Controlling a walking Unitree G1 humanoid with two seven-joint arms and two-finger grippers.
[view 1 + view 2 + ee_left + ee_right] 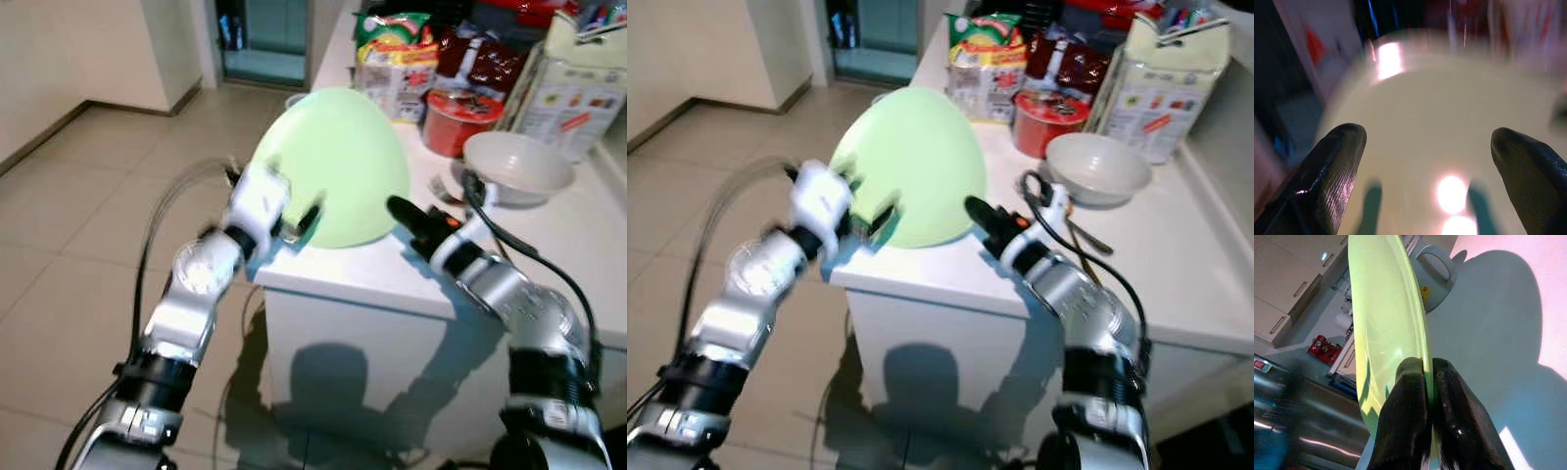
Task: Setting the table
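The near part of the pale green plate (333, 166) is hidden behind the left gripper (304, 220), and the mug (1435, 276) behind it is masked in the eye views; it is seen beyond the plate's rim in the right wrist view. The packets at 12 o'clock on the white counter (588, 245) are wholly within the frame. The left wrist view is blurred, though the glossy green surface is made out between two widely spread fingers (1327, 181), which are not seen to touch it. The right gripper (1427, 367) is seen pinched narrowly on the plate's rim, at about 4 o'clock on the plate. The plate is held tilted on edge over the counter's near left corner. A white bowl (517, 166) is set at 2 o'clock, beside a red tub (458, 119).
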